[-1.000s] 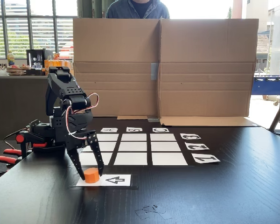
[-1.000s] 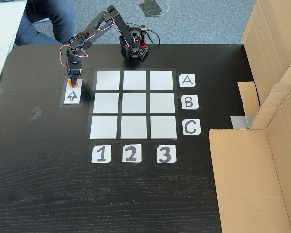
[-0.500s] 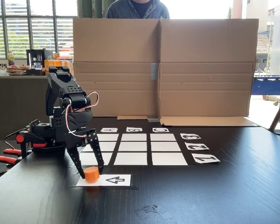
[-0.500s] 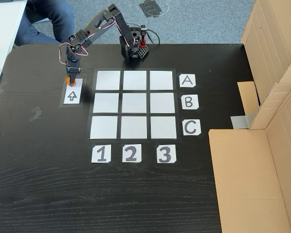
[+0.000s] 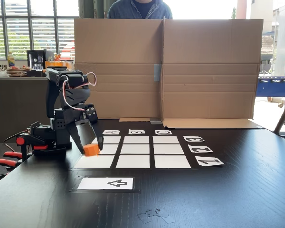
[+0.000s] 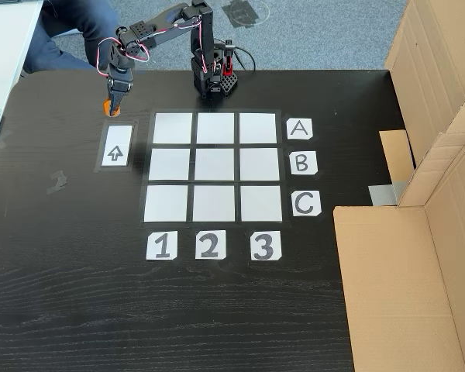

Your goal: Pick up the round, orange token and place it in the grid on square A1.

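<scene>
My gripper (image 5: 91, 149) is shut on the round, orange token (image 5: 90, 150) and holds it in the air above the table. In the fixed view from above, the token (image 6: 108, 109) shows under the gripper (image 6: 111, 108), just beyond the far end of the arrow card (image 6: 116, 146) and left of the grid (image 6: 214, 165). Square A1 (image 6: 173, 128) is the corner cell nearest the arm, bare and white. In the low fixed view the grid (image 5: 135, 151) lies behind the arrow card (image 5: 106, 183), and square A1 (image 5: 96, 161) is its near left cell, below and just right of the token.
A tall cardboard wall (image 5: 166, 69) stands behind the table, with a person behind it. Folded cardboard (image 6: 418, 232) covers the table's right side. The arm's base (image 6: 214, 77) sits at the table's far edge. Red-handled clamps (image 5: 4, 161) stick out at the left edge.
The gripper has lifted the orange token off the arrow card and raised it, moving back toward the arm's base. The card now lies bare.
</scene>
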You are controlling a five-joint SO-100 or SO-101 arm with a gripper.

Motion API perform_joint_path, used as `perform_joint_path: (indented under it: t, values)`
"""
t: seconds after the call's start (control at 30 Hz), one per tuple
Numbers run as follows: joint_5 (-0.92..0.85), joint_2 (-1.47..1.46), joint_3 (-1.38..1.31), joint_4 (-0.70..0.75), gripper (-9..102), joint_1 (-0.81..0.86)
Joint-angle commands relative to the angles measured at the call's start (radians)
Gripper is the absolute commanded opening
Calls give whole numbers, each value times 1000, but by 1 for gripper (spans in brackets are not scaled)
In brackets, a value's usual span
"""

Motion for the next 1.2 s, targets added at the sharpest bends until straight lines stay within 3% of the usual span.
perform_joint_path:
  t: [0.0,0.23,0.8,1.17]
  values:
    - [-5,124,-21,58,7,-3]
    - [-8,333,38,198,6,-23]
    - [-40,811,592,198,6,-80]
    - [-48,715,730,164,7,-100]
